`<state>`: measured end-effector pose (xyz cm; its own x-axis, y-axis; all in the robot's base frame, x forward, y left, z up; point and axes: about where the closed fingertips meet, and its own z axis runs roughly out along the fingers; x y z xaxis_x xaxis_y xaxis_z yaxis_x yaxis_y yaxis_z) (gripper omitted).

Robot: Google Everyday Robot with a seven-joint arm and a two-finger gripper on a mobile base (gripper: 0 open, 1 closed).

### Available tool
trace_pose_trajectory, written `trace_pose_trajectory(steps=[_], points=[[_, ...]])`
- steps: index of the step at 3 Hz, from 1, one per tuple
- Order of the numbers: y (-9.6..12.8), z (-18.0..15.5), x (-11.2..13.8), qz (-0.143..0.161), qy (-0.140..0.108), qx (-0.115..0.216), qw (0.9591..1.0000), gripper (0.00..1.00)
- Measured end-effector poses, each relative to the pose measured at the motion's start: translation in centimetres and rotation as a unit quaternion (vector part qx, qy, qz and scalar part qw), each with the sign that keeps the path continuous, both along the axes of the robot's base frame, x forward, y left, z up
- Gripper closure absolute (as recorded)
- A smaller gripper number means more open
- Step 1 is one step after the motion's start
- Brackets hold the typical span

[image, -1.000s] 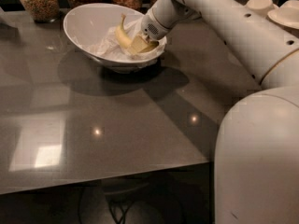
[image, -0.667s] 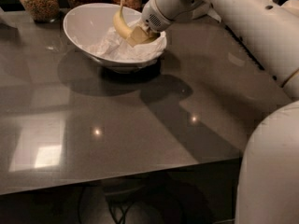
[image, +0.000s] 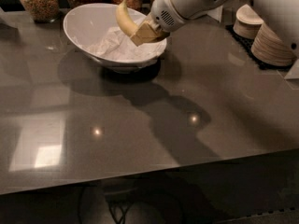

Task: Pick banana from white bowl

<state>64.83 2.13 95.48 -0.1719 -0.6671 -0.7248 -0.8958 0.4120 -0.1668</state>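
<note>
The banana [image: 124, 17] is yellow and curved, with its stem tip pointing up. It is held clear above the white bowl [image: 84, 27], over the bowl's right side. The bowl is large and glossy, with crumpled white paper [image: 114, 48] inside, and stands at the back left of the grey table. My gripper [image: 145, 31] reaches in from the upper right and is shut on the lower end of the banana. Its tan fingers [image: 148, 31] hover just above the bowl's right rim.
Glass jars of dry food [image: 38, 0] stand behind the bowl along the back edge. Stacks of small off-white bowls and plates [image: 273, 43] sit on a dark mat at the right. The grey table [image: 140, 125] extends toward the front.
The gripper has lifted the banana out of the bowl's paper lining. The arm has risen and drawn back to the upper right.
</note>
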Motion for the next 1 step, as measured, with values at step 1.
trace_pose_trajectory(steps=[1], points=[[-1.65, 0.32, -4.27, -0.009, 0.006, 0.008, 0.9999, 1.00]])
